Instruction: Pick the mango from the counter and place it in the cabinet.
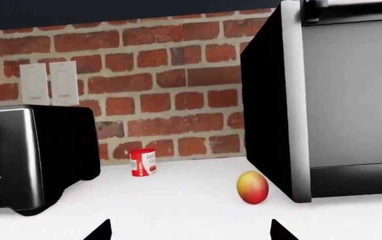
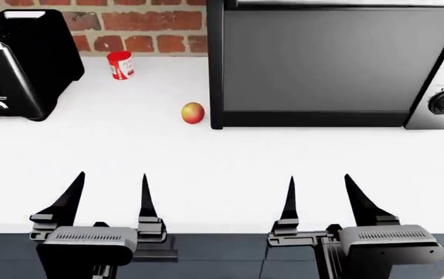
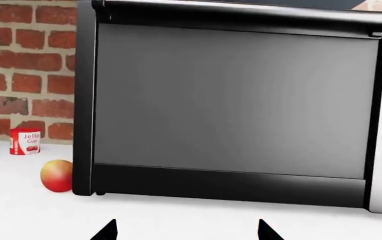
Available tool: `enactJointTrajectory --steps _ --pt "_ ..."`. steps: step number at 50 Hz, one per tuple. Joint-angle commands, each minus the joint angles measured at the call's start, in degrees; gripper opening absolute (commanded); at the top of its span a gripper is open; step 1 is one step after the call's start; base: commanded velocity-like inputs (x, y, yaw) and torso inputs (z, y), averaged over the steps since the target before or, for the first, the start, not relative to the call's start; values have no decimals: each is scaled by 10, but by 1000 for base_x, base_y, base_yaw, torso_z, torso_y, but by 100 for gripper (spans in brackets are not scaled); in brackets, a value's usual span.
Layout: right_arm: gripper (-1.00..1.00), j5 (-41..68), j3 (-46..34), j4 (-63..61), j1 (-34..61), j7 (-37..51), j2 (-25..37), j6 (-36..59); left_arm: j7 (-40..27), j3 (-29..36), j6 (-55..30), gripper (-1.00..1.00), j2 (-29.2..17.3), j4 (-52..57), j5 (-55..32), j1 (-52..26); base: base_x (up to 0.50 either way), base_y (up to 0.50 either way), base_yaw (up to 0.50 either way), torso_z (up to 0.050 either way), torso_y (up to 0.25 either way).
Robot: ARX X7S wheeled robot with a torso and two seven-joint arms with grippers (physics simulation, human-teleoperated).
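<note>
- Both black two-pronged grippers sit nearest the head camera, the left gripper (image 2: 112, 197) and the right gripper (image 2: 319, 197), each with its fingers spread apart and holding nothing, poised over the near edge of the broad white matte tabletop (image 2: 206, 174).
- Nothing of the task looks done: the small roundish yellow-to-red mango (image 2: 193, 113) lies on the tabletop well ahead of both grippers, just beside the lower left corner of the big black toaster oven with its dark glass door (image 2: 323, 58).
- Reaching, grasping, lifting and stowing all remain, by my judgement.
- No cabinet shows in any view, so where the mango must go cannot be told.
- Cut off: the oven's top, the black toaster (image 2: 17, 58), and the brick wall above.
- Nearby stands a small red-and-white labelled can (image 2: 120, 64), apart from the mango.
</note>
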Motion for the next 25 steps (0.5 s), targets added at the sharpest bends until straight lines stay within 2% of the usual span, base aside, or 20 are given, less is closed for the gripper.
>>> enactJointTrajectory --steps 1,9,20,25 --pt "100 1 -7 5 5 4 4 5 -2 2 -3 100 -4 -3 -5 -2 117 0 0 0 0" --pt "100 4 -10 7 10 6 6 15 -4 5 -11 100 -6 -2 -6 -6 65 6 0 0 0" --pt "100 6 -13 12 12 11 10 10 -6 9 -15 100 -8 -4 -6 -9 121 353 0 0 0" --pt "100 13 -10 16 12 12 10 8 -7 9 -13 100 -9 -6 -6 -8 250 82 0 0 0"
